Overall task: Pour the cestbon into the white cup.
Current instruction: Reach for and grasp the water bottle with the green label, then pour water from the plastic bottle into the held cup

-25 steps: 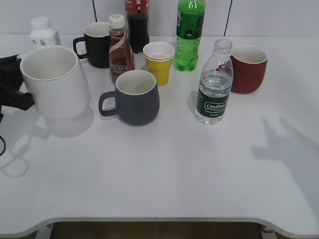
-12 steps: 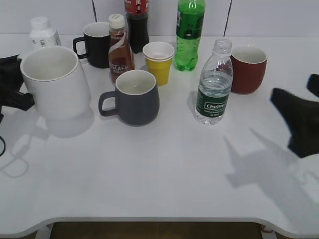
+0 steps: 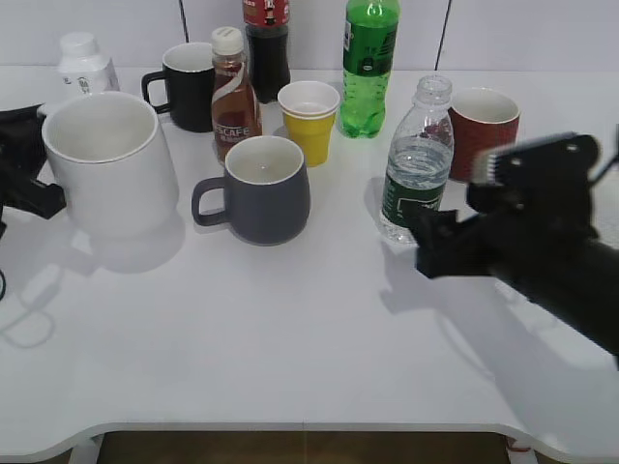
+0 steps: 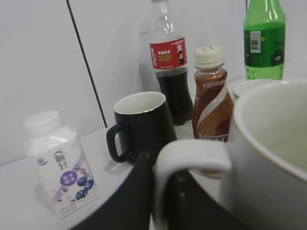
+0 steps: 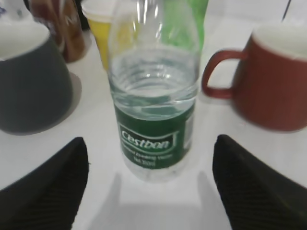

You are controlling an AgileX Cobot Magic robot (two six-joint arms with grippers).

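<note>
The cestbon [image 3: 418, 159], a clear ribbed bottle with a dark green label, stands upright right of centre, and it fills the middle of the right wrist view [image 5: 153, 96]. My right gripper [image 3: 435, 237] is open, just in front of the bottle, its fingers [image 5: 149, 146] wide on either side and not touching it. The white cup [image 3: 111, 164] is held up off the table at the far left. My left gripper [image 3: 34, 193] is shut on its handle, with one jaw on each side of the handle in the left wrist view [image 4: 165, 175]. The cup's inside [image 4: 273, 139] looks empty.
A grey mug [image 3: 266, 188] stands in the middle. A red mug [image 3: 484, 130] is close behind and to the right of the cestbon. A yellow paper cup [image 3: 309, 121], green soda bottle [image 3: 368, 68], brown coffee bottle [image 3: 232, 97], black mug [image 3: 189, 87], cola bottle [image 3: 266, 39] and small white bottle [image 3: 85, 63] line the back.
My right arm has come in from the right edge and moved left up to the cestbon. The left gripper and white cup have not moved.
</note>
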